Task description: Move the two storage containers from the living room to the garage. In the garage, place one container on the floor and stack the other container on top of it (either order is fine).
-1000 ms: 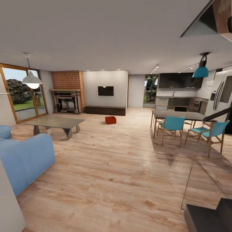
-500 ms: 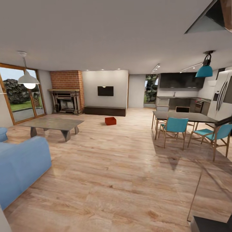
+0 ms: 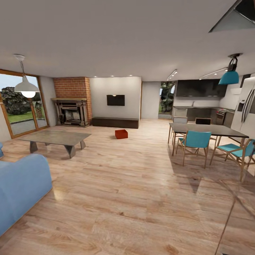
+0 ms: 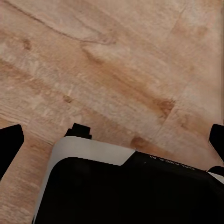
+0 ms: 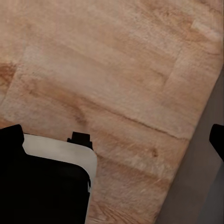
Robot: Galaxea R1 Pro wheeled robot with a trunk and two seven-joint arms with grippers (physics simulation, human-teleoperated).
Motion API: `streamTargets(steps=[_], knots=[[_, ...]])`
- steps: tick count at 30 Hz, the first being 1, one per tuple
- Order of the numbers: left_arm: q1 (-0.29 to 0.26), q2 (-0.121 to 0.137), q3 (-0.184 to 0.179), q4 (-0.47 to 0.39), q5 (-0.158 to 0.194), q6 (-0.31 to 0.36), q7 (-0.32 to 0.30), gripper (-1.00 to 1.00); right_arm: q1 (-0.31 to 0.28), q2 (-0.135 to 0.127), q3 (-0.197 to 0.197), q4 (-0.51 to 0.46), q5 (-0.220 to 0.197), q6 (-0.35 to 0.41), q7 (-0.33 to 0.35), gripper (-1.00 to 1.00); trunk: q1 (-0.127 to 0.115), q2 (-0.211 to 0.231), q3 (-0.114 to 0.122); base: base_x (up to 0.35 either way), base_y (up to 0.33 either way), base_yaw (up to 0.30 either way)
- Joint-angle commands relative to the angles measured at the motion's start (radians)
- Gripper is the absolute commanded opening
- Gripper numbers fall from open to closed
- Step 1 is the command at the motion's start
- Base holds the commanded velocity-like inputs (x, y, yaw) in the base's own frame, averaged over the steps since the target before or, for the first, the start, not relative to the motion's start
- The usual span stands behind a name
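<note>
One storage container (image 3: 121, 134) sits on the living room's wood floor (image 3: 127, 198), near the TV wall and well apart from the robot. Against the earlier view, sofa (image 3: 21, 189) and chairs (image 3: 194, 141) have slid outward: the camera has advanced, so the approach is underway. Both end effectors' fingers (image 4: 10, 142) (image 5: 217, 137) stand apart, empty.

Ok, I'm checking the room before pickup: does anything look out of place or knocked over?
Only the orange-red storage container, sitting alone on the wood floor in front of the TV wall's low cabinet. It stands upright, open side up. The dining chairs and coffee table look orderly, with nothing spilled.
</note>
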Motion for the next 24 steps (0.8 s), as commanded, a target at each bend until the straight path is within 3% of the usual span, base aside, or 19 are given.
streamTargets(steps=[1,24], knots=[[-0.001,0.000,-0.002,0.001,0.005,-0.003,-0.001,1.00,-0.001,0.001,0.001,0.003,0.007,-0.005,-0.005,1.00,0.001,-0.001,-0.001,0.324,0.000,0.000],[-0.001,0.000,-0.002,0.001,0.006,-0.003,-0.001,1.00,-0.001,0.004,0.002,0.003,0.009,-0.005,-0.005,1.00,0.001,-0.001,-0.001,0.324,0.000,0.000]])
